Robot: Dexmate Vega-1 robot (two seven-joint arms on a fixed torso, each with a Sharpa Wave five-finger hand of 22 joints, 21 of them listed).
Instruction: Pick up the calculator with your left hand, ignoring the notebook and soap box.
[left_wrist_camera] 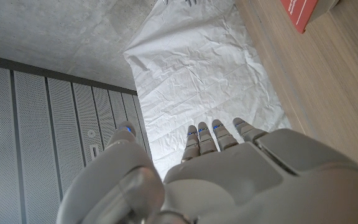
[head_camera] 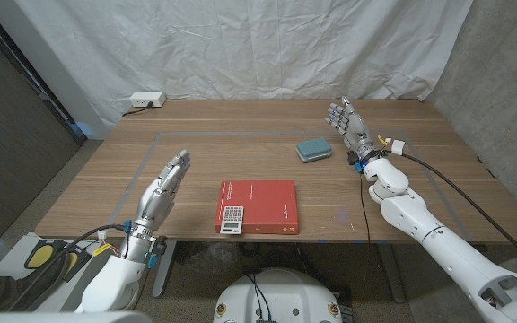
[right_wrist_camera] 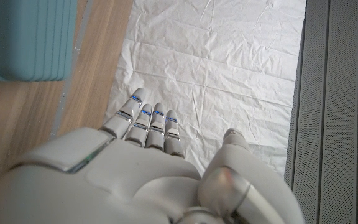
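A small white calculator lies on the front left corner of a red notebook near the table's front edge. My left hand is raised to the left of the notebook, fingers straight and close together, holding nothing. A teal soap box sits further back on the right. Just right of it my right hand stands with fingers up and spread, empty. In the left wrist view the left hand shows from behind, with a corner of the notebook. The right wrist view shows the right hand and the soap box.
A white power strip lies at the table's back left corner. A white sheet hangs behind the wooden table. A black cable runs from my right wrist across the table's right side.
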